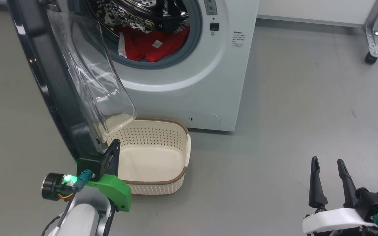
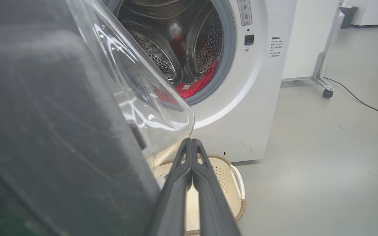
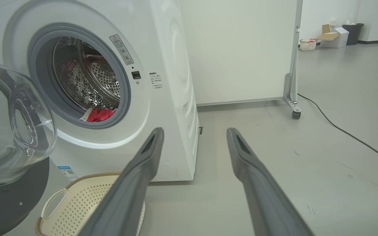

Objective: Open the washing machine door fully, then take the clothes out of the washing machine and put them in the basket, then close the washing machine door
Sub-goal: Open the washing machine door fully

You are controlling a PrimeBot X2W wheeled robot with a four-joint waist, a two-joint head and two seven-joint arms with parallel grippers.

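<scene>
Washing machine door (image 1: 61, 82) open, red clothes (image 1: 153, 46) in drum (image 1: 126, 14), basket (image 1: 177, 124) on floor (image 1: 290, 114) below. Left gripper (image 1: 115, 143) jaws clenched beside door edge; right gripper (image 1: 326, 160) jaws released.

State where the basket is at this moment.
In the head view the basket stands on the floor left of centre, in front of the washing machine, right of the open washing machine door and the left hand.

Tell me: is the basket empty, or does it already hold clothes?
Empty. The basket shows a bare cream floor; the red clothes lie inside the washing machine.
</scene>
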